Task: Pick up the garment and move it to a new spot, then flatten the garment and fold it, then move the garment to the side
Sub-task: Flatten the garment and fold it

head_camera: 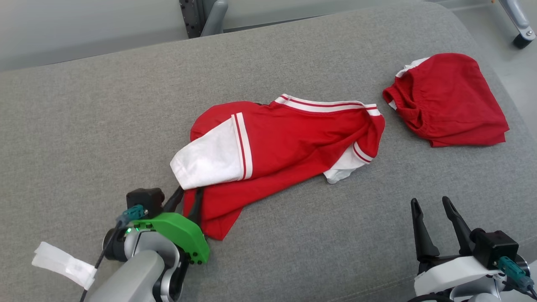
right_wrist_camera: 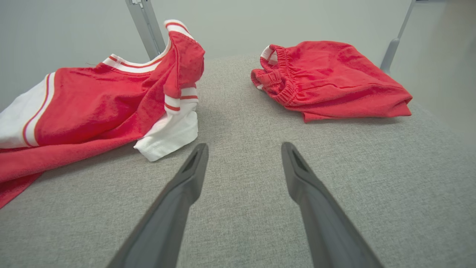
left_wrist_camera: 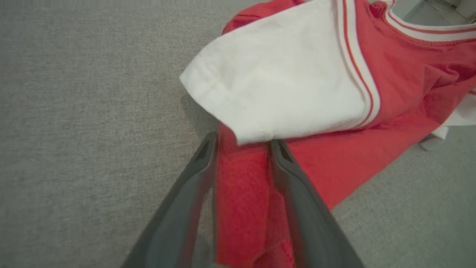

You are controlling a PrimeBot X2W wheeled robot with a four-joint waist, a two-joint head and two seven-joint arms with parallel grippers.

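Red T-shirt [head_camera: 293, 138] is mid-frame on my head view, lying rumpled across the grey upholstered surface [head_camera: 105, 126], not flat at all. One white sleeve [head_camera: 207, 157] with red-and-white striped trim sits folded over the body on the left. The other sleeve [head_camera: 346, 165] is tucked under on the right, its white cuff poking out. The striped collar [head_camera: 323, 105] runs along the far edge.

My left pincer [head_camera: 189, 193] is right at the near-left corner of the shirt, just below that white sleeve. On the left wrist view I've got its two dark fingers [left_wrist_camera: 293, 178] standing either side of a ridge of red hem cloth, with fabric filling the space between them. There's a gap between the fingers, and the picture is smeared there, so I cannot tell whether they're actually biting the cloth.

My right pincer [head_camera: 431, 201] sits at the lower right, fingers spread wide apart and holding nothing. It's over bare grey fabric, near the tucked sleeve but not touching it.

Off to the right, well apart from the shirt, there's a pair of red shorts [head_camera: 451, 100] folded in a bundle, elastic waistband facing the shirt.
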